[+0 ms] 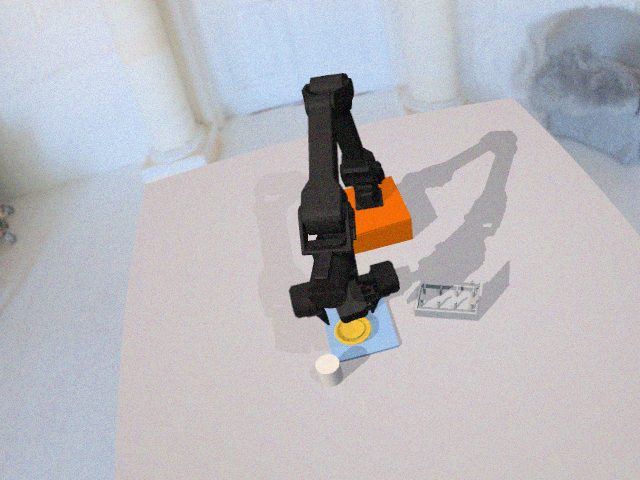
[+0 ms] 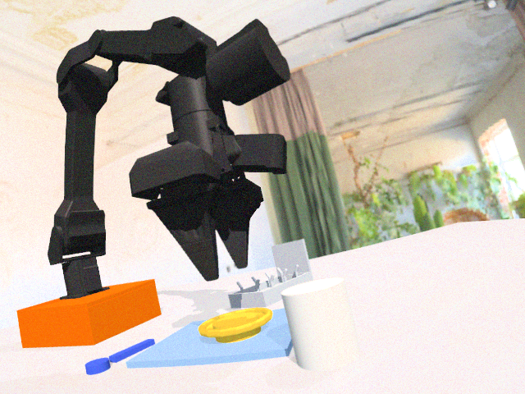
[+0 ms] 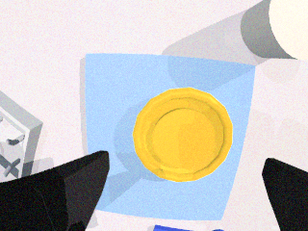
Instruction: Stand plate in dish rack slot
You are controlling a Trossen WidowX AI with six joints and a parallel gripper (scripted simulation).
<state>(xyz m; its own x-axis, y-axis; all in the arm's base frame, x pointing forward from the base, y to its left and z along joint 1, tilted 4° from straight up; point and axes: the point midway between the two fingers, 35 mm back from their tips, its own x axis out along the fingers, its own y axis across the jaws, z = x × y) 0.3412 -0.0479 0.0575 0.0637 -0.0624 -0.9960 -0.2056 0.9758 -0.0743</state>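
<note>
Green-and-pink curtain (image 2: pixel 303 169), bright window (image 2: pixel 504 157)

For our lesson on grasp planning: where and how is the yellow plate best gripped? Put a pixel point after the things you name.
Probably by its raised rim, coming down from above. The yellow plate (image 1: pixel 353 329) (image 2: pixel 235 322) (image 3: pixel 185 137) lies flat, face up, its rim flaring clear of the blue board (image 1: pixel 385 338) (image 2: pixel 169 354) (image 3: pixel 108 82) around a narrower foot. One finger of the open pincer (image 1: pixel 350 316) (image 2: pixel 226 273) (image 3: pixel 187 158) could go each side.
</note>
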